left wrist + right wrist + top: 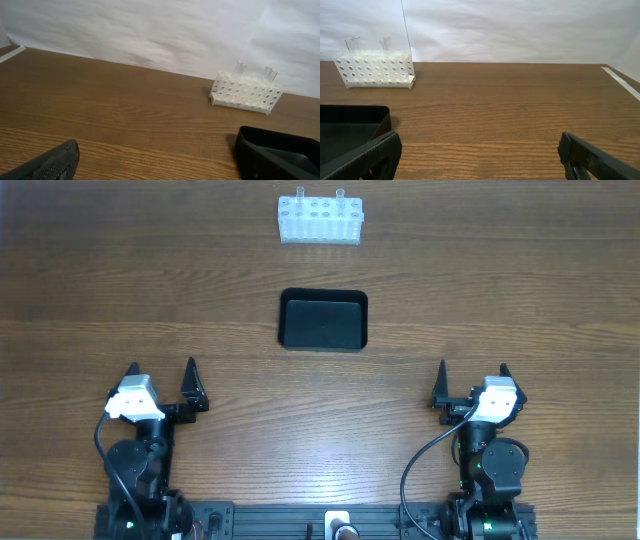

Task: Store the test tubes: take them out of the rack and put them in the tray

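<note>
- The task is judged to be at its very start: nothing is seen in the black tray (pixel 323 321), and no tube has yet been taken out.
- Two tubes are seen standing in the white rack (pixel 320 229), which is set at the far side of the wooden table (pixel 520 290), beyond the tray and apart from it.
- The left tube (pixel 299 195) is placed near the rack's left end as the top view shows it, and the right tube (pixel 340 194) near its right end. Both appear to be in the row farthest from the arms.
- Both tubes are held upright by the rack, so their long axes are vertical, with the open mouths pointing up and the closed ends down inside the rack.
- The rack's own long side is laid across the table, parallel to the line of the arm bases, and the tray's long side is laid the same way.
- The left gripper (pixel 161 370) is held near its base, well apart from tray and rack. Its fingers are spread wide and nothing is gripped.
- The right gripper (pixel 473 370) is likewise parked near its base, spread wide, with nothing between its fingers.
- Both tubes are left to be lifted out and laid in the tray.
</note>
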Controlling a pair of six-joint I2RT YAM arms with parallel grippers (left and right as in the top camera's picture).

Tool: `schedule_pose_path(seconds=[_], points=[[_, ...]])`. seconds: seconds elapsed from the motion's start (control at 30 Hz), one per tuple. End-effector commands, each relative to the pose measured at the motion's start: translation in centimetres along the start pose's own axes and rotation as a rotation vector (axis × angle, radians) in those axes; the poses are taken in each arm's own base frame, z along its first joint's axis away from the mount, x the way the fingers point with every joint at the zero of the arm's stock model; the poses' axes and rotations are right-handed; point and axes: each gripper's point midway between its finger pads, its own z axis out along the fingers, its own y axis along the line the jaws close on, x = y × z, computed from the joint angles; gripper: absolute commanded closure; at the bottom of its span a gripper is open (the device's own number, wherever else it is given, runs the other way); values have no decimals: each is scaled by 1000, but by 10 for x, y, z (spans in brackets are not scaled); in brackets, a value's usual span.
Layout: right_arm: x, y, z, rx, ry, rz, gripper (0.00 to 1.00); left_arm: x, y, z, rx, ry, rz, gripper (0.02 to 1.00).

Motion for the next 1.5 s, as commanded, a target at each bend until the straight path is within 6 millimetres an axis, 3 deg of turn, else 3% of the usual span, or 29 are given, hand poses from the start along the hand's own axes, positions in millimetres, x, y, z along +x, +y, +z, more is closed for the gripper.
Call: schedule_pose_path(seconds=[0.03,0.43,0.8,1.13,1.33,1.5], points=[[2,0,0,-5,1,3,9,2,-1,0,8,3,18,20],[2,0,0,-5,1,3,9,-1,-1,0,10,-4,10,20],[2,0,0,-5,1,3,9,-68,-13,3,6,18,11,23],[2,0,0,-5,0,3,7,-119,-59,51,98,264,25,25],[2,0,0,-5,1,3,7,-126,-97,84,151,447,61,18],[2,0,0,-5,1,3,9,-124,-130,126,181,523,32,20]])
